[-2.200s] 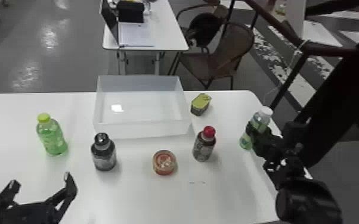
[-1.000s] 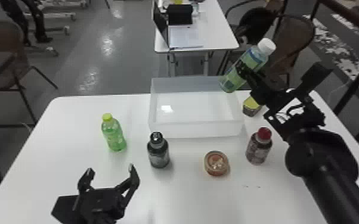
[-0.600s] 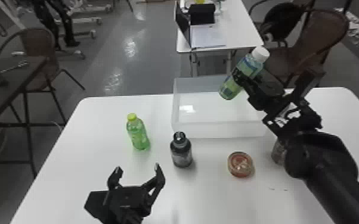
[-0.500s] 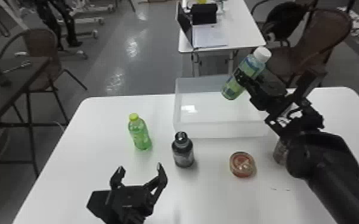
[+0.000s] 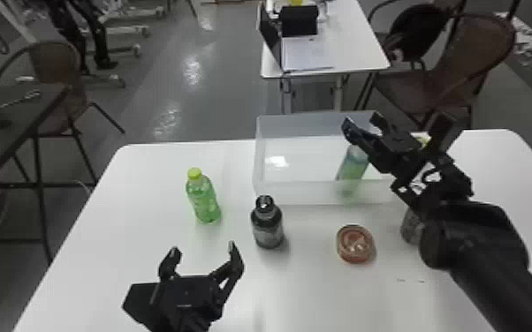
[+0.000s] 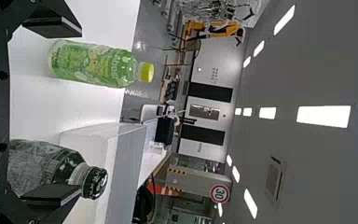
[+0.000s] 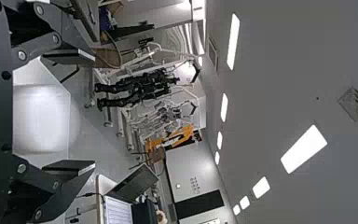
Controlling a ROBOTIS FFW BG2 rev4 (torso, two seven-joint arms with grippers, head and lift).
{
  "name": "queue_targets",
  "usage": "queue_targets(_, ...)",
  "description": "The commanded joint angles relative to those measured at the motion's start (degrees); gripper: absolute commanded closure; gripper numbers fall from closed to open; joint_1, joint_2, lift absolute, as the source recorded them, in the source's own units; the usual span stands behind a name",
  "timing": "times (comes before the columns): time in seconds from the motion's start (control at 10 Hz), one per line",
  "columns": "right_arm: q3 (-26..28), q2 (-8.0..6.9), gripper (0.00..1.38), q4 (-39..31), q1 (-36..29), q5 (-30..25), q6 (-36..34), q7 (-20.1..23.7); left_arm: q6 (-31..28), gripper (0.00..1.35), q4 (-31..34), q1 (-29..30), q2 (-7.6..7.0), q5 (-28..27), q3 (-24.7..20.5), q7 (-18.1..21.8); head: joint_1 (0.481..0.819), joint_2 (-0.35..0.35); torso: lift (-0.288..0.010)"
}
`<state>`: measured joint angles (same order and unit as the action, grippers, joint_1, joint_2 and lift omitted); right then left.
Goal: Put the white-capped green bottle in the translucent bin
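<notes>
Our black two-fingered right gripper (image 7: pixel 93 111) gapes empty above the translucent plastic bin (image 5: pixel 300 193), inside which the white-capped green plastic bottle (image 5: pixel 352 170) looks moderately heavy, smooth and slightly squeezable, so we would clasp it evenly around its middle.

A hand could slip between the black bottle (image 5: pixel 267 227) and round tub (image 5: pixel 355 244); beyond, the bin (image 5: pixel 305 192) blocks low passage.

Past my white table (image 5: pixel 305 291) I see a desk (image 5: pixel 358 39) on shiny grey floor (image 5: pixel 185 106), brown chairs (image 5: pixel 473 57) either side; lights (image 6: pixel 324 116) glow in the grey ceiling (image 6: pixel 307 60).
</notes>
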<state>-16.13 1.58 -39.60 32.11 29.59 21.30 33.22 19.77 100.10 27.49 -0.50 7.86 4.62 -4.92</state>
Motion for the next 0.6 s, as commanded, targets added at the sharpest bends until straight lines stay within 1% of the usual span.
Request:
queue_targets(0.0,0.05,0.01,0.08,0.84,0.50,-0.50,0.06,0.01,-0.08,0.13,0.00,-0.24,-0.20,0.05,0.13,0.00,0.695,0.144,-0.078)
queue_targets(0.1,-0.04,-0.08,0.01,0.41,0.23,0.20,0.15,0.01,-0.08,0.13,0.00,-0.15,-0.20,0.05,0.13,0.00,0.695,0.142,-0.078)
queue_targets(0.2,0.05,-0.17,0.05,-0.47,-0.47,1.34,0.41,0.01,0.00,0.13,0.00,-0.15,-0.29,0.05,0.13,0.00,0.695,0.142,-0.078)
queue_targets(0.3,0.05,-0.26,0.05,-3.02,-2.23,2.75,0.50,-0.70,0.09,0.13,0.00,-0.15,-0.29,0.14,0.22,0.00,0.695,0.142,-0.078)
queue_targets(0.4,0.22,-0.17,0.05,-7.51,-4.95,2.93,0.59,-2.89,0.36,0.13,0.00,0.02,-0.29,0.14,0.13,0.00,0.695,0.141,-0.078)
queue_targets(0.5,0.75,0.71,0.05,-16.38,-10.22,1.08,0.50,-7.73,0.80,0.13,0.09,0.02,-0.38,0.05,0.04,-0.18,0.695,0.139,-0.078)
